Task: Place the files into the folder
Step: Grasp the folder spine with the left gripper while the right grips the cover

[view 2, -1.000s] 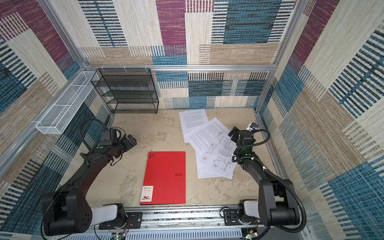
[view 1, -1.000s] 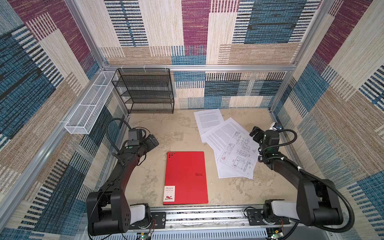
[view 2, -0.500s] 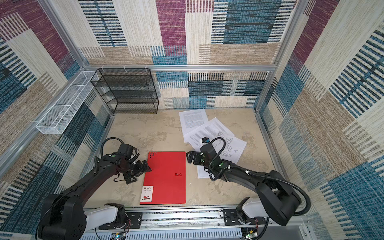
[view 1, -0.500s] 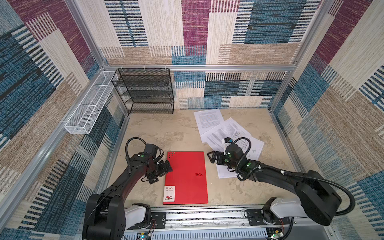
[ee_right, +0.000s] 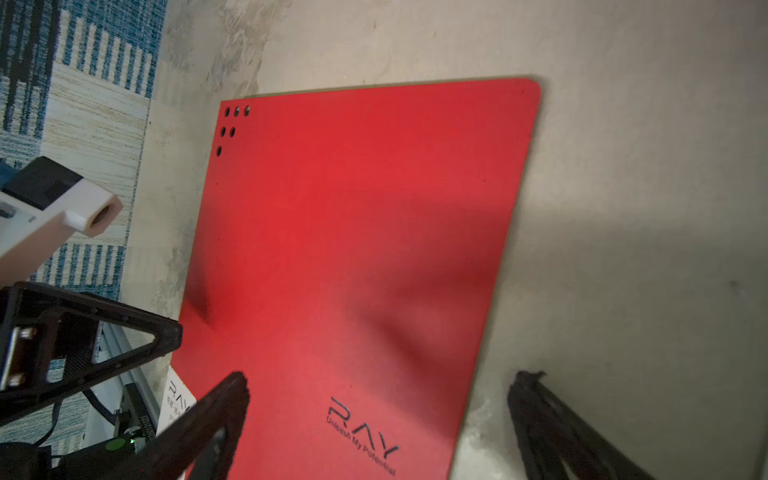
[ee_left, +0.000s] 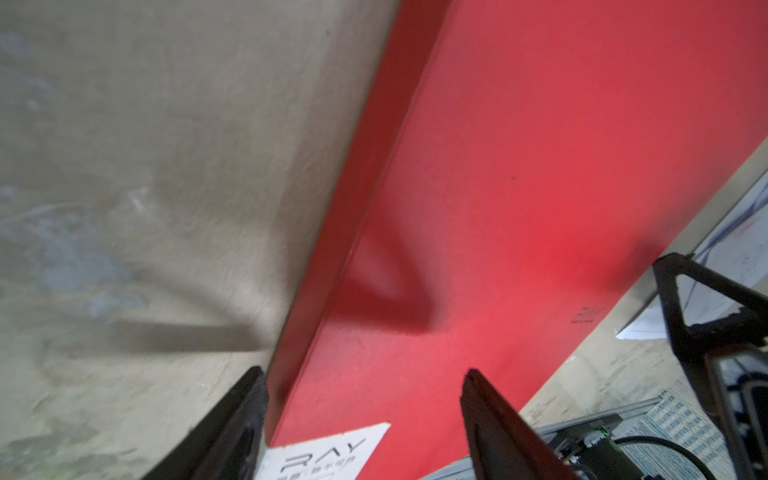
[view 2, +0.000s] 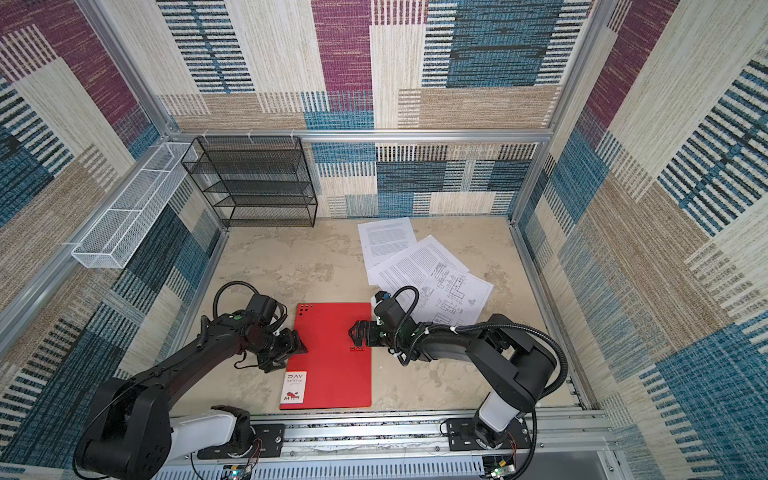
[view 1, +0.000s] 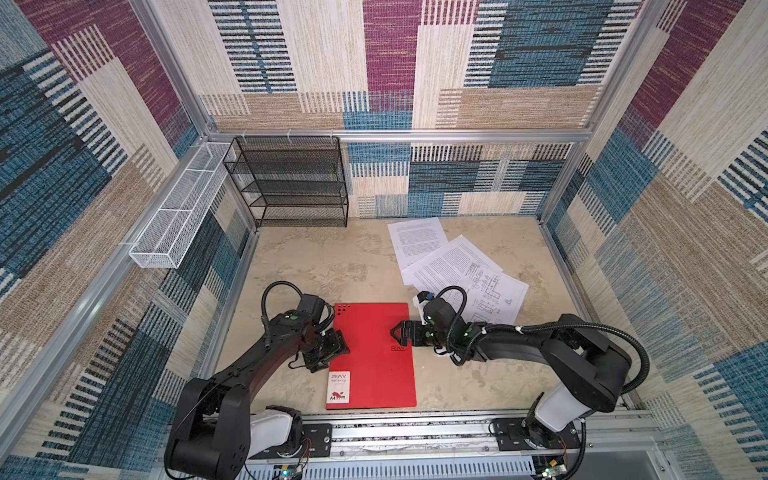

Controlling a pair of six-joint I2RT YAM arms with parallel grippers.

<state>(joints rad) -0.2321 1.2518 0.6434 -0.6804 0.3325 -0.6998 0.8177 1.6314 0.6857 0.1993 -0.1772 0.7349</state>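
Observation:
The red folder lies closed and flat on the table near the front, "RAY" lettering up, white label at its near left corner. The files, white printed sheets fanned over one another, lie behind and to the right of it. My left gripper is open at the folder's left edge; in the left wrist view that edge runs between its fingertips. My right gripper is open over the right edge, one fingertip above the red cover, the other above the table.
A black wire-mesh rack stands at the back left. A white wire basket hangs on the left wall. An aluminium rail runs along the front. Patterned walls stand at the left, back and right.
Both arms have swung in to the folder: the left from the left side to its left edge, the right from over the files to its right edge. The left jaws have narrowed.

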